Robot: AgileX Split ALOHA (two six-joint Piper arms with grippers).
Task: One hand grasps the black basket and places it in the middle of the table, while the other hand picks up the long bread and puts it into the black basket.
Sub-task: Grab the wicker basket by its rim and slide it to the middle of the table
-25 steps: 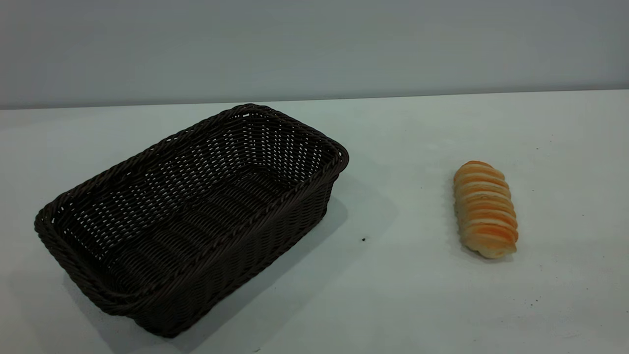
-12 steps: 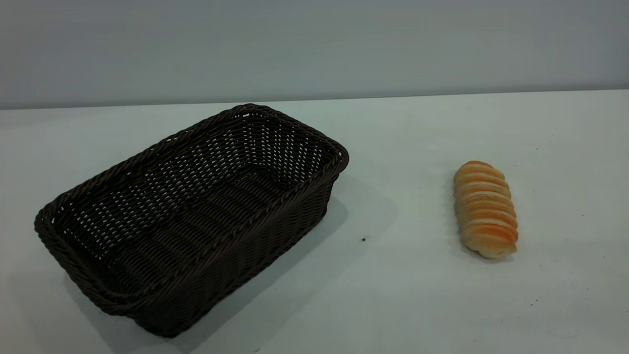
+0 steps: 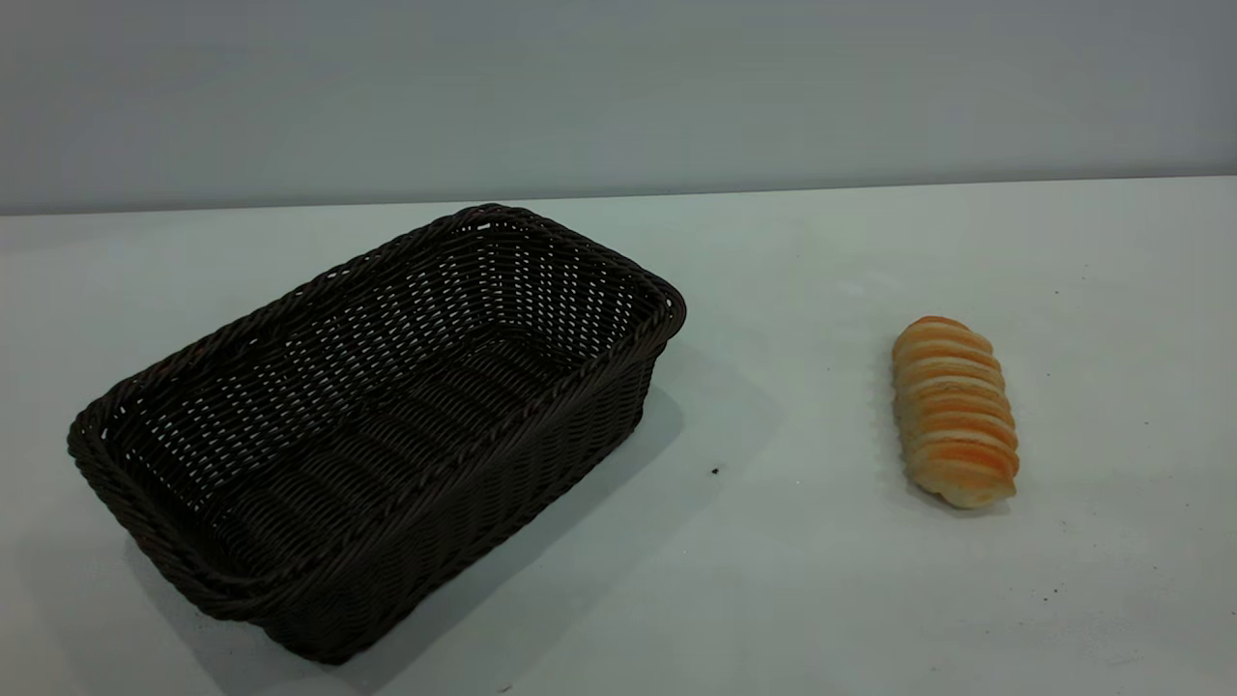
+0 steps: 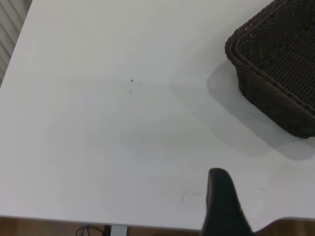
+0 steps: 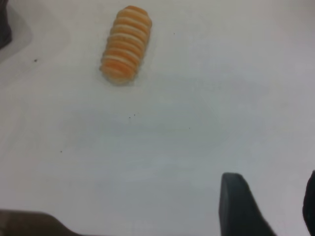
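Basket point(image 3: 377, 425) and bread point(image 3: 955, 410) lie untouched.
Right gripper point(image 5: 268, 206) gapes open, well short of bread; left gripper's point(image 4: 224, 201) state unclear.

one black basket point(image 3: 377, 425), one long bread point(image 3: 954, 410), one table point(image 3: 821, 580), two pincers, partly seen

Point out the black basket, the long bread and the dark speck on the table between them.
black basket point(image 3: 541, 387): exterior view, on its near braided rim.
long bread point(image 3: 955, 411): exterior view, middle of its ridged top.
dark speck point(image 3: 715, 471): exterior view, on the speck itself.
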